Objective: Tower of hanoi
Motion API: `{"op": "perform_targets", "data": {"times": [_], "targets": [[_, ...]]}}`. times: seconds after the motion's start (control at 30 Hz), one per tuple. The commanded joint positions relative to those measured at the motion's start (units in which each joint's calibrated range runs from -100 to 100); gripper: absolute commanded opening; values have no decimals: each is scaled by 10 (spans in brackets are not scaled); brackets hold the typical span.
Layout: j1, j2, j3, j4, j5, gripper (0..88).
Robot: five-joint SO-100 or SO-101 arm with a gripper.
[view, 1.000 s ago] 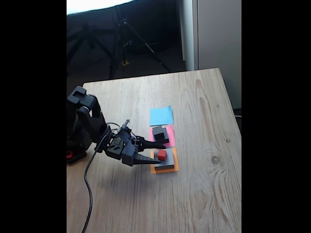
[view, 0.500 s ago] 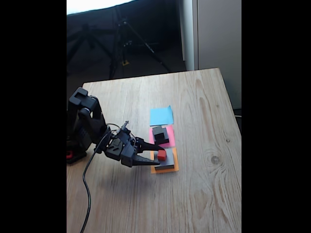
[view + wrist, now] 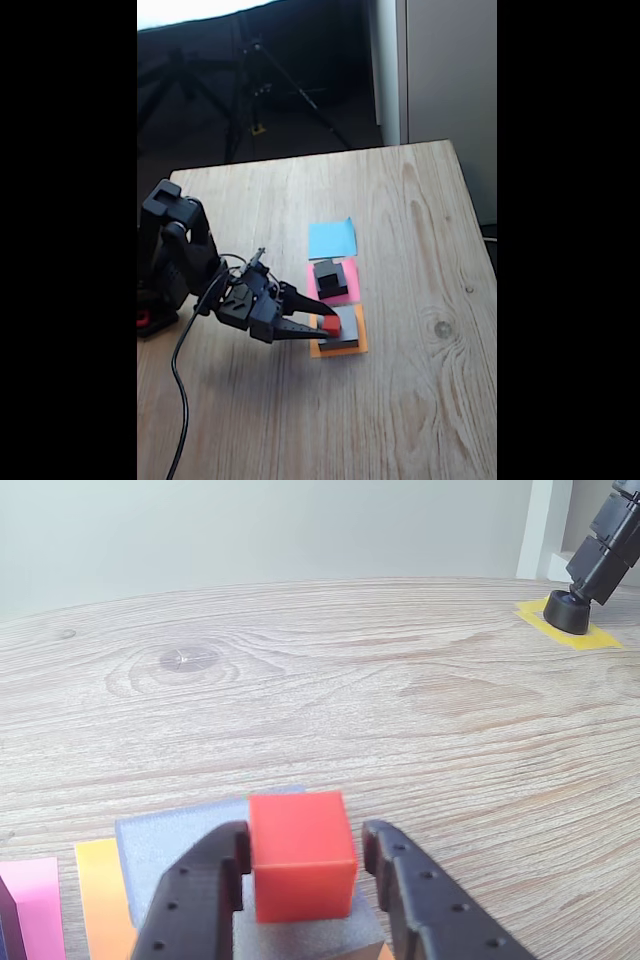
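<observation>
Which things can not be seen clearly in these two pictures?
- Wrist view: whether the pincer already presses the red cube; left finger seems touching, right shows a gap.
- Wrist view: pink paper square is cut off by the edge.
- Fixed view: stacked black blocks blur together; too small.

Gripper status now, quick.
Gripper: closed around the tiny red cube, which sits on the large flat grey block; fingers at both its sides, firm contact cannot be told.
</observation>
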Motion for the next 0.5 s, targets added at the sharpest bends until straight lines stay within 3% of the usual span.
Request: {"op": "perform_targets", "data": {"times": [0.0, 0.47], "targets": [[-9, -5, -7, -12, 9, 79], [-19, -7, -6, -14, 9, 39]]}}
